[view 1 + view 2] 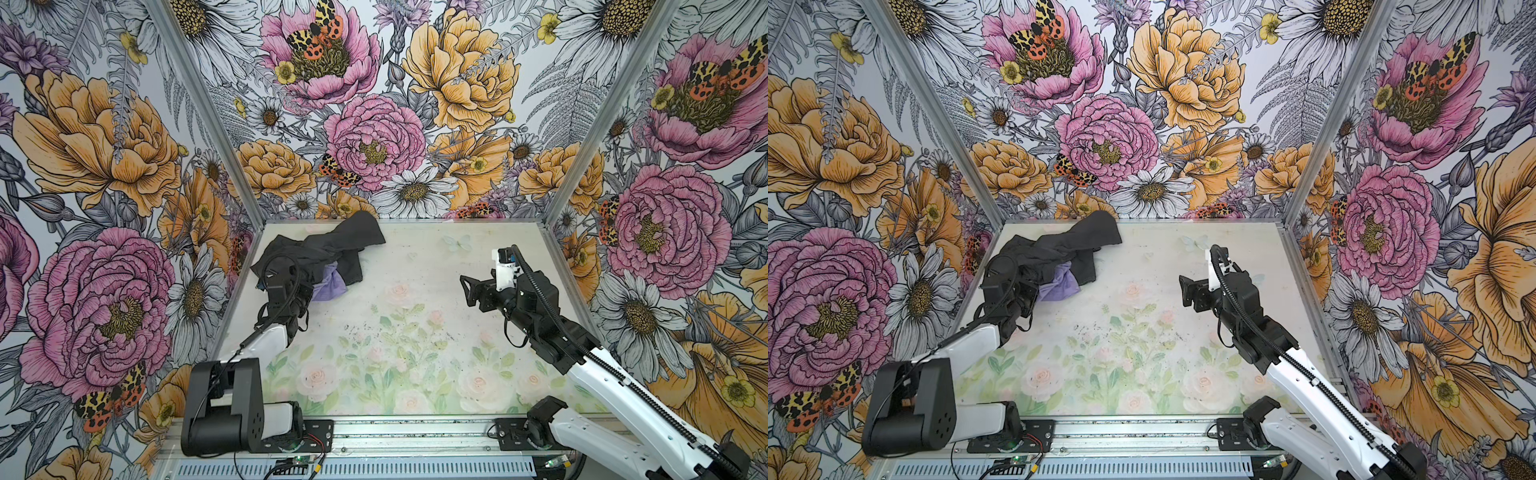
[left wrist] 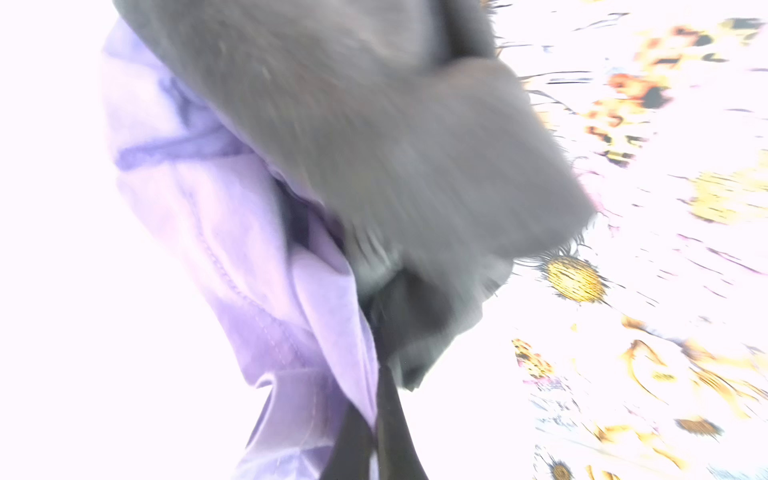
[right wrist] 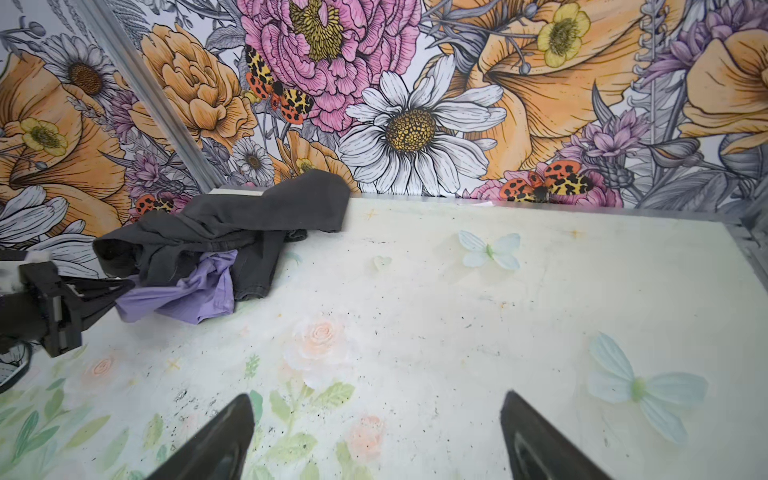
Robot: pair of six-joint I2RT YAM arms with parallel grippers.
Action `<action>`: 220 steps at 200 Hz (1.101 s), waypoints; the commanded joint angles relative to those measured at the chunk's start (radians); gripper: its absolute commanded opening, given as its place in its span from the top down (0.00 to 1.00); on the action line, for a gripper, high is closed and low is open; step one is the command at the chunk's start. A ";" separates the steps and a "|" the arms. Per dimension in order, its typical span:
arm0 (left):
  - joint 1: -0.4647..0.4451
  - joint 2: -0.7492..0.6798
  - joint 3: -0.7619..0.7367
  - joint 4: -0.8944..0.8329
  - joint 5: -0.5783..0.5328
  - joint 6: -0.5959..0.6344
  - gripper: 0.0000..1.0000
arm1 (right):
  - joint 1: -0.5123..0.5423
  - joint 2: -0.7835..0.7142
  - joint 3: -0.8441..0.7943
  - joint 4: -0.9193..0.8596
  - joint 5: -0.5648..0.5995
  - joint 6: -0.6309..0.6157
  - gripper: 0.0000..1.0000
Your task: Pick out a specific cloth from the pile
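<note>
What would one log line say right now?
left hand: shut on shirt | right hand: open, empty | shirt: partly under dark pile

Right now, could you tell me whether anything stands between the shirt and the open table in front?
The left hand is shut on the shirt's near edge, nothing between. The grey garments lie over its far part and may drag; the table in front looks free.

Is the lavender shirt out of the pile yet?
Not yet. One crumpled end of the lavender shirt sticks out; the rest lies under the dark grey pile. The left gripper is shut on that exposed end.
</note>
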 commanded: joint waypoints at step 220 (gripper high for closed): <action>-0.052 -0.334 0.315 -0.702 -0.095 0.082 1.00 | -0.007 0.350 0.241 -0.107 -0.291 -0.057 0.06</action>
